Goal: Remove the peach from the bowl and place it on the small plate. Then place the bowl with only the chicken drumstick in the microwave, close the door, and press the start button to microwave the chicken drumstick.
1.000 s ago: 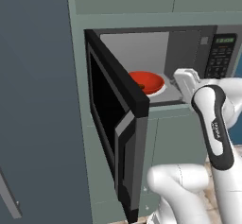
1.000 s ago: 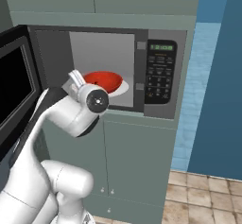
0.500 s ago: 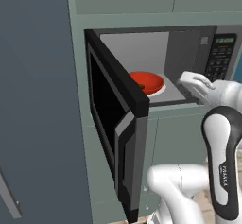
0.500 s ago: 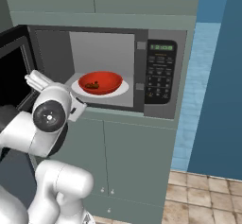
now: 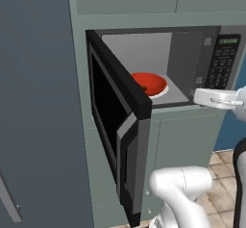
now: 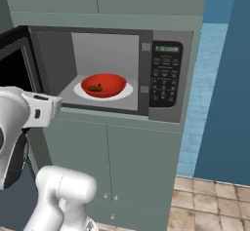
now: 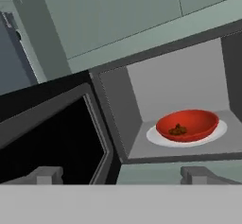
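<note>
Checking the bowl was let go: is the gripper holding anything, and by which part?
Nothing: the gripper is open and empty; the bowl sits inside the microwave.

Grey-green cabinets (image 6: 141, 162), blue wall (image 6: 224, 79), tiled floor (image 6: 210, 205)

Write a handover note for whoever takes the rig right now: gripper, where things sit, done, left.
Gripper: fingers apart, holding nothing, out in front of the microwave.
Bowl: on the white turntable inside the microwave, chicken drumstick in it, no peach visible in the bowl.
Door: swung wide open to the left.
Done: bowl loaded.
Left: close the door, then press start on the keypad.
</note>
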